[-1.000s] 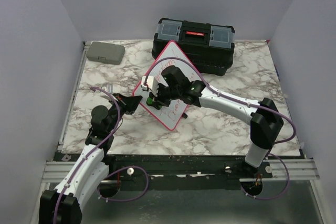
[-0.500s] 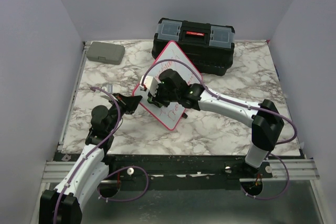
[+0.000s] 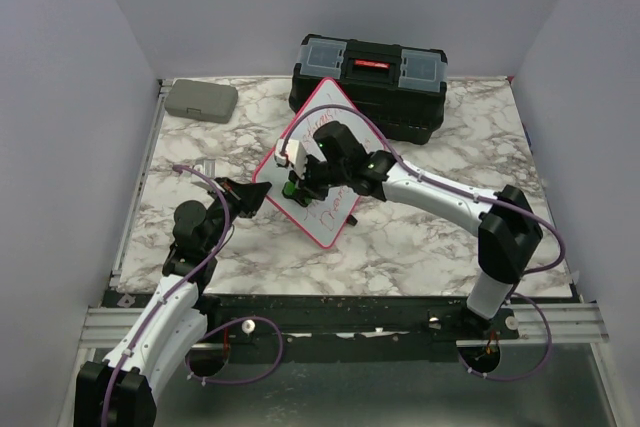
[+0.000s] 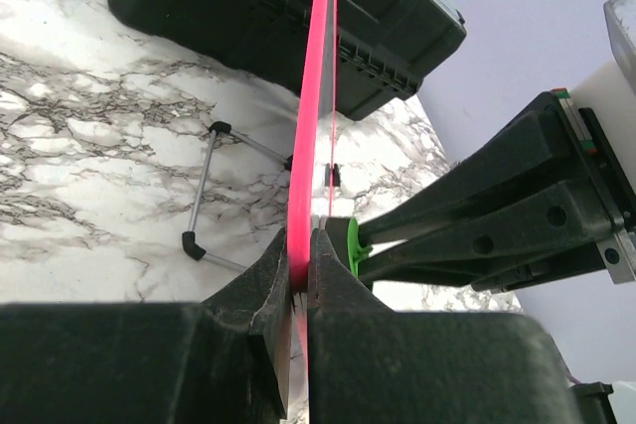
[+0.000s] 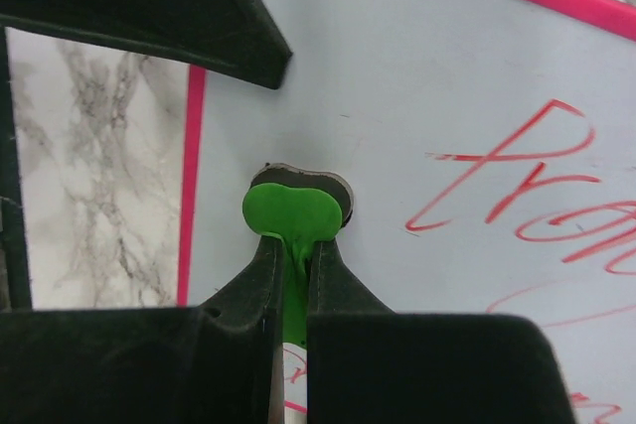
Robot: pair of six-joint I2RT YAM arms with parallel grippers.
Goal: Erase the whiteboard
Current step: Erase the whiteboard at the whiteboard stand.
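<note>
L gripper (image 4: 301,257) is clamped tight on the whiteboard (image 4: 318,96) at its pink frame, one jaw each side of the edge, no gap showing. Board runs straight up & away from the L fingertips, edge-on in that view. In top view it's held tilted up off the marble table (image 3: 420,237), diamond-wise; can't tell which corner touches down. Its wire stand (image 4: 204,191) w/ black feet sticks out from the board's back, just left of the L fingers. Black toolbox (image 4: 248,7) sits further out past the L fingertips, beyond the board's far end.

R gripper (image 5: 291,245) is closed on a small green eraser (image 5: 293,213). It pinches the green tab, w/ the dark pad under it pressed to the white face. Pad is right at the R fingertips, near the board's left frame strip. Red handwriting (image 5: 517,196) lies right of the R fingertips, apart from the pad. A dark L finger (image 5: 199,17) shows above-left of the R fingertips, over the board's edge. From the L wrist view, R fingers (image 4: 477,196) come in from the right & meet the board face just past the L fingertips.

Grey case (image 3: 200,100) is well beyond the L fingers, at the table's far-left corner
</note>
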